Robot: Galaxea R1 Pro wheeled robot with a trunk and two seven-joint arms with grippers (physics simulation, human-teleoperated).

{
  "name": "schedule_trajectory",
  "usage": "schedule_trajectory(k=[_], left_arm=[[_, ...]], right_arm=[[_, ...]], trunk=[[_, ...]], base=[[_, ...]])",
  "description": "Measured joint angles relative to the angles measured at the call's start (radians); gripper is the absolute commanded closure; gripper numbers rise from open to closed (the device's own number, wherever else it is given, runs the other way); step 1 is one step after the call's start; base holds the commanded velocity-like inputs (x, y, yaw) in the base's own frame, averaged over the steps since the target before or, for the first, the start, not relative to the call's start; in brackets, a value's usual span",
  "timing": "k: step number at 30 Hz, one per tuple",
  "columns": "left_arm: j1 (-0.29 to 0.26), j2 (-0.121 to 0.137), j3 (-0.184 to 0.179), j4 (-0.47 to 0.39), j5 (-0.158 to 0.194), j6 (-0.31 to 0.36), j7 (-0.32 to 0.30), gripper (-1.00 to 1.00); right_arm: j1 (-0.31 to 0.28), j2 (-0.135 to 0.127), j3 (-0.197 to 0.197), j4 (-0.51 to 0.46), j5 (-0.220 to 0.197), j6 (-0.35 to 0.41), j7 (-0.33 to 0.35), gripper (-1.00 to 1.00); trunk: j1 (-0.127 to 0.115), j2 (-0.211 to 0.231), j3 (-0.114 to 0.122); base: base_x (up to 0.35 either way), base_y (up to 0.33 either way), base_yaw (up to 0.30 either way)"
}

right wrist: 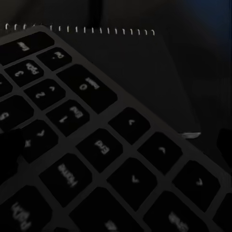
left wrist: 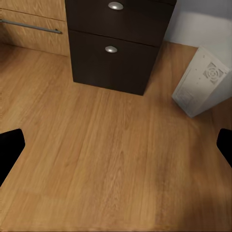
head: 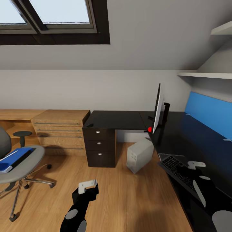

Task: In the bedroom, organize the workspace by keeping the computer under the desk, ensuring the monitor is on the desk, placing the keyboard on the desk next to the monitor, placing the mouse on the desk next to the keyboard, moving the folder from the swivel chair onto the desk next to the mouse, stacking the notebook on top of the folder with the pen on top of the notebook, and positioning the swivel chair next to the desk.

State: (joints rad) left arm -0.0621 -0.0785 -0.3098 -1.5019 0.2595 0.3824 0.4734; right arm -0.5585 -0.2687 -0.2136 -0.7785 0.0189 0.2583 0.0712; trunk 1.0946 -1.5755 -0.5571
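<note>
Left claw [head: 88, 186] hangs over the bare wood floor [left wrist: 111, 159] with its fingers spread wide; it holds nothing and touches nothing. In its wrist view the two dark fingertips [left wrist: 9, 147] sit at opposite edges of the frame, with floor between them.

Right claw [head: 196, 165] hovers just above the keyboard [head: 178, 172], at the near end of the worktop [head: 193, 141]. Whether it is spread or pressed together cannot be told; contact with the keys cannot be confirmed either. Its wrist view shows key legends close up: "Home", "End", arrows and numerals are partly legible, the rest blurred. A dark notebook [right wrist: 140, 72] with a pale spiral edge lies partly under the keyboard's far corner.

Monitor [head: 158, 108] stands upright on the worktop, seen edge-on, with a red dot at its lower corner. Computer [head: 139, 155], a pale grey tower, sits tilted on the floor beside the dark drawer unit [head: 99, 146], under the worktop's edge; its vented face carries ports, no readable label. Chair [head: 19, 164] stands well apart, near the light oak drawers [head: 59, 130], with the blue folder [head: 14, 159] on its seat.
</note>
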Motion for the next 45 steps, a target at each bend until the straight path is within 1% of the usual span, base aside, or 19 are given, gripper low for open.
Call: schedule_trajectory(k=[14, 20, 27, 41, 45], left_arm=[[0.000, 0.000, 0.000, 0.000, 0.000, 0.000, 0.000, -1.00], [0.000, 0.000, 0.000, 0.000, 0.000, 0.000, 0.000, -1.00], [0.000, 0.000, 0.000, 0.000, -0.001, 0.000, 0.000, -1.00], [0.000, 0.000, 0.000, 0.000, -0.002, 0.000, 0.000, -1.00], [0.000, 0.000, 0.000, 0.000, -0.002, 0.000, 0.000, -1.00]], right_arm=[[0.000, 0.000, 0.000, 0.004, -0.001, 0.000, 0.000, -1.00], [0.000, 0.000, 0.001, 0.004, -0.005, 0.001, 0.002, -1.00], [0.000, 0.000, 0.002, 0.004, -0.008, 0.001, 0.003, -1.00], [0.000, 0.001, 0.001, 0.003, -0.003, 0.002, 0.001, -1.00], [0.001, 0.001, 0.001, 0.012, -0.001, 0.001, 0.001, -1.00]], trunk=[[0.000, 0.000, 0.000], [0.000, 0.000, 0.000], [-0.001, 0.000, 0.000], [-0.001, 0.000, 0.000], [-0.016, 0.028, 0.012]], base=[[-0.327, -0.001, 0.000], [-0.231, -0.148, 0.000], [-0.045, -0.222, 0.000], [0.000, -0.016, 0.000], [0.000, 0.000, 0.000]])
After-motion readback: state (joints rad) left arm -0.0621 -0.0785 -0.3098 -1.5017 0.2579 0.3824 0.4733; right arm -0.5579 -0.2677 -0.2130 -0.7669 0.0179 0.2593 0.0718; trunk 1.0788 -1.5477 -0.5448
